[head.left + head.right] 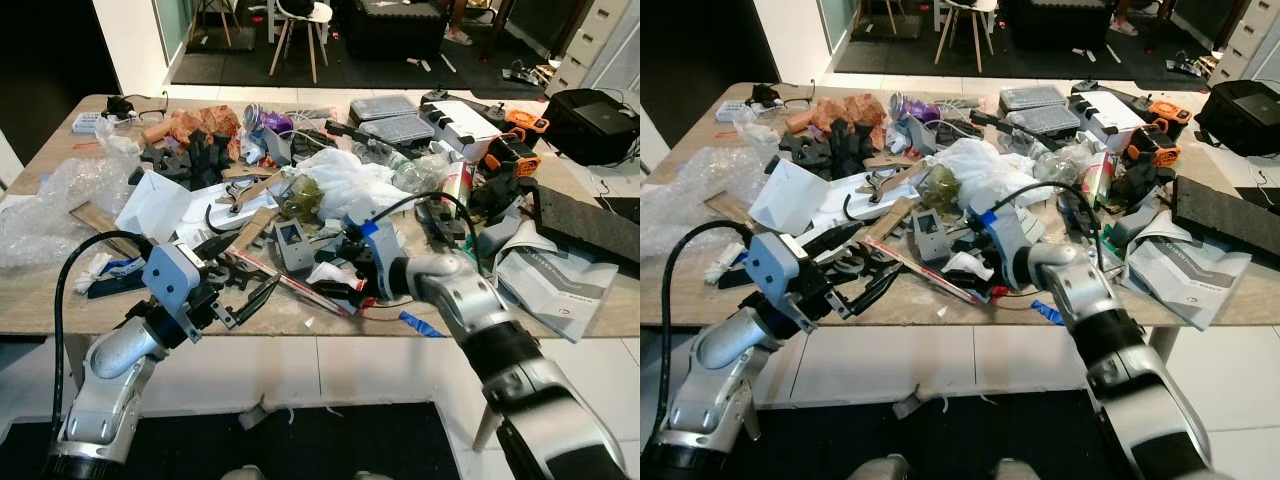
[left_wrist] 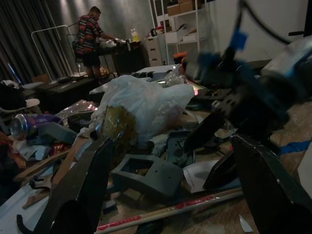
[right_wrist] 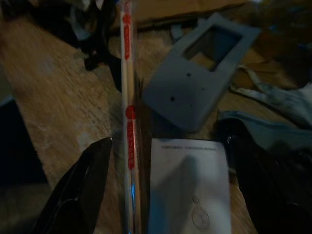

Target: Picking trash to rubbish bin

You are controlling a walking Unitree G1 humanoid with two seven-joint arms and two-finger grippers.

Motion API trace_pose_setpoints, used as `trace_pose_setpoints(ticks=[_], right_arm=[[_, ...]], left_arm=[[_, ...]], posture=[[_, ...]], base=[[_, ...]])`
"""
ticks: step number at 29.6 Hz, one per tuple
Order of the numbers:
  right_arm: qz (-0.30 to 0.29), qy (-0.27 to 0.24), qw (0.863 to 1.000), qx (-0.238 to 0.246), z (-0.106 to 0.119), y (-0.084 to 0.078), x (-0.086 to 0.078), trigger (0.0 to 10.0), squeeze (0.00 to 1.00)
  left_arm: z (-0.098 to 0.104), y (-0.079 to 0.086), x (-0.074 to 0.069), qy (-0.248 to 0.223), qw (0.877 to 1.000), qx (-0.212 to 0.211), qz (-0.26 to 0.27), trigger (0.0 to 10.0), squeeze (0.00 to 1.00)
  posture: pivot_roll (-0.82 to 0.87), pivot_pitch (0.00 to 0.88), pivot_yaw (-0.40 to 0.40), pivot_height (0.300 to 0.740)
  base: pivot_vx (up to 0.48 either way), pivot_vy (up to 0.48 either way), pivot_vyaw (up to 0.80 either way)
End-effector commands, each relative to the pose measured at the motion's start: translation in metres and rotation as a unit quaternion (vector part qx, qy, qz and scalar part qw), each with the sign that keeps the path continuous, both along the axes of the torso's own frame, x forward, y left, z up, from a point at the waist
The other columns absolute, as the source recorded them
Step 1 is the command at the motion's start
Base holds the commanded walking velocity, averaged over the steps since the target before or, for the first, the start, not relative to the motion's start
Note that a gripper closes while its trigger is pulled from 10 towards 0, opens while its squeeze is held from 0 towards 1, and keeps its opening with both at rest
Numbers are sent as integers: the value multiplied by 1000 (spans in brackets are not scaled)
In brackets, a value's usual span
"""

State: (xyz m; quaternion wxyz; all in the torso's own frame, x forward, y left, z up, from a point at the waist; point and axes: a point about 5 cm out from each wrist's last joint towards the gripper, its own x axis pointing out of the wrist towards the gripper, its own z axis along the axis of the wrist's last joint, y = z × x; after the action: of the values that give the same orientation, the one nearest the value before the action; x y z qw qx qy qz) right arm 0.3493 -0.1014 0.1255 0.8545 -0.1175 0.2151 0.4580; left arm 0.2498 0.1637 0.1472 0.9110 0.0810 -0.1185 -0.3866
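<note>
Trash covers the wooden table (image 1: 60,310). A white paper scrap (image 3: 187,185) lies near the front edge, next to a thin stick with red print (image 3: 129,122) and a grey plastic frame (image 3: 195,83). My right gripper (image 1: 342,282) hangs low over that scrap, open, with one finger on each side of it and nothing held. My left gripper (image 1: 248,298) is open at the table's front left, pointing toward the same pile, empty. A crumpled white plastic bag (image 1: 335,175) and a purple can (image 1: 262,118) lie farther back.
Bubble wrap (image 1: 50,200) spreads at the left end. Tool cases (image 1: 395,118), an orange tool (image 1: 512,152) and booklets (image 1: 555,285) crowd the right side. A black bag (image 1: 600,120) sits on the floor at right, and a chair (image 1: 300,25) stands beyond the table. A person (image 2: 87,39) stands far off.
</note>
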Motion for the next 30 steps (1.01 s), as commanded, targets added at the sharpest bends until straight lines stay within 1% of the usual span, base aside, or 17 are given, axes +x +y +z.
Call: trace_pose_setpoints(ticks=[1, 3, 7, 9, 10, 13, 14, 16, 18, 19, 21, 22, 30], right_arm=[[6, 0, 1000, -24, -5, 2, 1, 10000, 0], [25, -11, 999, -45, -3, 8, 4, 10000, 0], [58, -19, 994, -86, -6, 14, 4, 10000, 0], [59, -16, 992, -109, -9, 15, 5, 10000, 0], [59, -16, 992, -109, -9, 15, 5, 10000, 0], [60, -8, 990, -130, -12, 14, 6, 10000, 0], [60, -8, 990, -130, -12, 14, 6, 10000, 0], [63, -5, 987, -145, -15, 14, 7, 10000, 0], [65, -4, 987, -150, -16, 14, 7, 10000, 0], [69, -3, 985, -156, -17, 15, 7, 7725, 0], [72, -2, 985, -159, -18, 15, 6, 7725, 0], [75, 0, 984, -164, -19, 15, 6, 0, 0], [63, -1, 985, -160, -20, 13, 8, 0, 0]], left_arm=[[1, 1, -2, 4, 1000, 8, -5, 10000, 0], [5, 0, -3, 0, 1000, 8, -9, 10000, 0], [7, -4, -5, 0, 1000, 9, -21, 10000, 0], [2, -7, -6, 10, 999, 18, -30, 10000, 0], [2, -7, -6, 10, 999, 18, -30, 10000, 0], [-11, -10, -11, 32, 998, 34, -39, 10000, 0], [-11, -10, -11, 32, 998, 34, -39, 10000, 0], [-20, -10, -16, 51, 997, 45, -44, 10000, 0], [-23, -9, -17, 58, 996, 51, -46, 10000, 0], [-26, -9, -18, 63, 995, 57, -46, 10000, 0], [-26, -9, -18, 65, 995, 61, -46, 10000, 0], [-27, -10, -18, 67, 995, 61, -47, 10000, 0], [-34, -10, -20, 73, 994, 68, -50, 10000, 0]], posture=[[74, 0, -41, 740], [76, 0, -35, 740], [70, 0, -41, 740], [68, 0, -45, 740], [68, 0, -45, 740], [70, 0, -48, 740], [70, 0, -48, 740], [70, 0, -52, 740], [70, 0, -54, 740], [71, 0, -57, 740], [71, 0, -57, 740], [72, 0, -60, 740], [71, 0, -57, 740]], base=[[0, 0, 0], [0, 0, 0], [0, 0, 0], [0, 0, 0], [0, 0, 0], [0, 0, 0], [0, 0, 0], [0, 0, 0], [0, 0, 0], [0, 0, 0], [0, 0, 0], [0, 0, 0], [0, 0, 0]])
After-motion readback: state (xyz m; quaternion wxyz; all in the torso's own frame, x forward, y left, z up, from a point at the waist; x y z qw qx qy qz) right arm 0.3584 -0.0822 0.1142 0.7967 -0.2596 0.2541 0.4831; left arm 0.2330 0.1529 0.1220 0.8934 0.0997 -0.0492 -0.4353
